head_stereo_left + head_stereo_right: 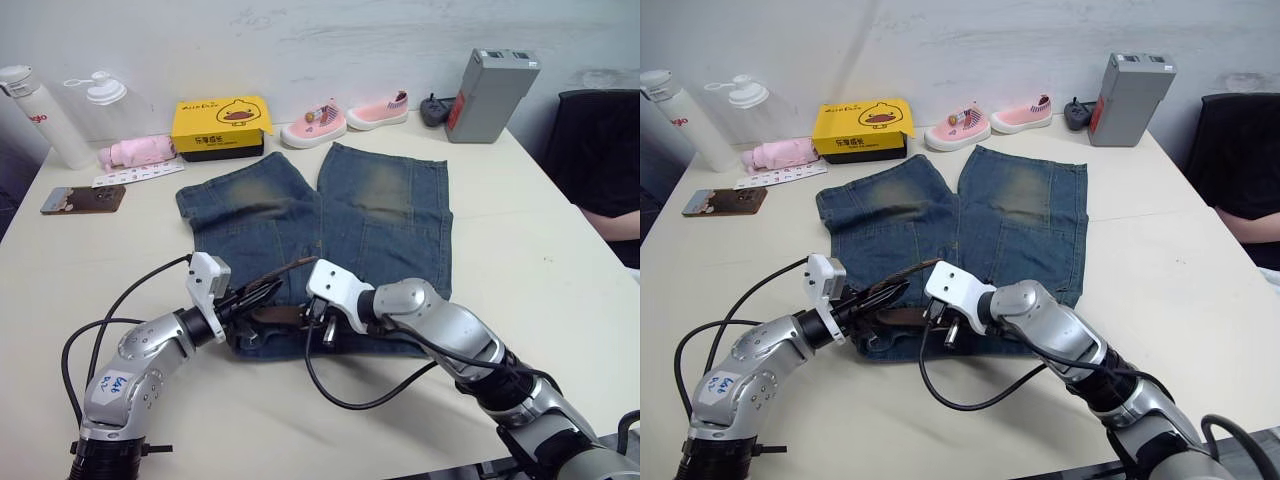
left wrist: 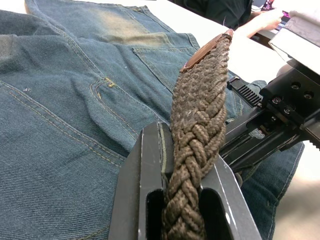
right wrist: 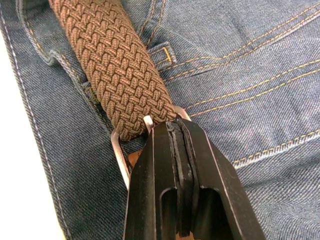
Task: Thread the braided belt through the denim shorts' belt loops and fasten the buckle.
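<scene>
While your left gripper (image 2: 182, 200) clamps the belt (image 2: 200, 115) and your right gripper (image 3: 176, 131) pinches the buckle (image 3: 120, 150) at the shorts' (image 1: 330, 215) waistband, beware slack: pulling unevenly could drag the strap off the prong or bunch the denim.

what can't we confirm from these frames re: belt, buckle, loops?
- Buckle: right wrist view shows only part of its silver frame; the right gripper covers the rest, only the prong's tip seen.
- Belt loops: head views, too small, and both grippers sit over the waistband of the denim shorts. How many are threaded is unclear.
- Braided belt: left wrist view, clamped in the left gripper; the strap runs off the frame edge.
</scene>
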You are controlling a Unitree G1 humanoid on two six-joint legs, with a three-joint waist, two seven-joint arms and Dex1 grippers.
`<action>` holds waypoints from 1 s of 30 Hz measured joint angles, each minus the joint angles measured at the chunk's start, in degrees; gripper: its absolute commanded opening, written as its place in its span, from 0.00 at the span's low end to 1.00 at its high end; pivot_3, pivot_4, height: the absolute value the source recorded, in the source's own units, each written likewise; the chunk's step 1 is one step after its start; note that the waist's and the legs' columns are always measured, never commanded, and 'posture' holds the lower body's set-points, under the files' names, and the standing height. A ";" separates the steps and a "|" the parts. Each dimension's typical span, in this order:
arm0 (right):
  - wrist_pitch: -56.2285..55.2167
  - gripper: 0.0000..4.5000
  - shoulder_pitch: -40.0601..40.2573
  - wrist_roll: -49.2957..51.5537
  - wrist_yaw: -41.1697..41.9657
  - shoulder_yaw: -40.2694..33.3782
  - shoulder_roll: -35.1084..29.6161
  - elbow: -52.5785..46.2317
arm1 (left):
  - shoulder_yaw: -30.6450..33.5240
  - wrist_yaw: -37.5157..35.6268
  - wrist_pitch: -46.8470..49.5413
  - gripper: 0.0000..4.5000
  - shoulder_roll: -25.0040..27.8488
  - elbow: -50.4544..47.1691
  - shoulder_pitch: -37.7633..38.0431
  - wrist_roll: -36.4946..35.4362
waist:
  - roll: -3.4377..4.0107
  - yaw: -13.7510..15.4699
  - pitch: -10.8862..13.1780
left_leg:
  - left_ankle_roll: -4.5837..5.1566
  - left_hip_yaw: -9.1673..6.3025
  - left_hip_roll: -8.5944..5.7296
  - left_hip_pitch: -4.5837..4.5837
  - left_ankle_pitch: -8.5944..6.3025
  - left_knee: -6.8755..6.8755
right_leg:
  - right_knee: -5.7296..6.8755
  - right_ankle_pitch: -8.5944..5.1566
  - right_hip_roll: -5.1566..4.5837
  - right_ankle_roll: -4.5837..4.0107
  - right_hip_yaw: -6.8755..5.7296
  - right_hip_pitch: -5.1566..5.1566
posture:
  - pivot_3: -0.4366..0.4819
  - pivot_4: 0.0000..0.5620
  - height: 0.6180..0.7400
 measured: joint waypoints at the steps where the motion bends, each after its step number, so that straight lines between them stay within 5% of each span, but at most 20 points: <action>1: -0.22 0.01 -0.02 -0.24 0.19 0.12 -0.10 -0.01 | 0.00 -0.12 -0.06 0.00 0.00 0.03 0.00 0.06 | 0.00 0.00 0.00 | 0.00 0.00 0.00 0.00 0.00 0.00 | 0.00 0.00 0.00 0.00 0.00 0.00 | 0.48 0.27 0.72; 30: 1.84 0.01 -0.16 0.39 2.59 -2.48 -1.33 -2.79 | -0.01 -0.39 -0.23 0.00 0.23 1.51 -0.13 0.30 | 0.00 0.01 0.00 | 0.00 -0.02 0.00 -0.02 0.00 0.00 | -0.01 0.00 -0.01 0.00 -0.01 -0.01 | 0.48 0.27 0.72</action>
